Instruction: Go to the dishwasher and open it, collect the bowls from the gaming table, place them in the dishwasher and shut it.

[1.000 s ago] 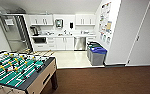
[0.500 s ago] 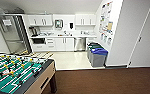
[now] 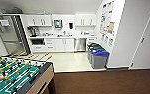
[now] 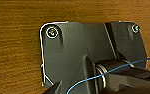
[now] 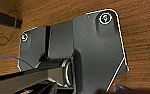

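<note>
The whole head view has shifted since the earlier pictures: the foosball table now sits lower and takes up slightly less of the near left corner, and the kitchenette looks a little closer, which reads as the camera travelling with the robot, not as any thing moving. The robot stands on dark brown wood-grain flooring, just short of the line where the pale kitchen floor begins. The dishwasher is straight ahead under the far counter, its steel front closed, set between the white cabinet doors and the right end of the counter run; by the look of it, opening it is a step not yet reached. A row of bins, the nearest with a blue lid, lines the right wall near the dishwasher's side, probably parked there to keep the middle of the floor free, so the path to the machine looks clear. A tall steel fridge closes the counter's left end. No bowls can be made out from here. Both wrist cameras face brown wood-grain flooring past the dark mounting plates, which suggests the arms hang tucked low for driving; whether either pincer is open or shut, or holds anything, I cannot tell.
</note>
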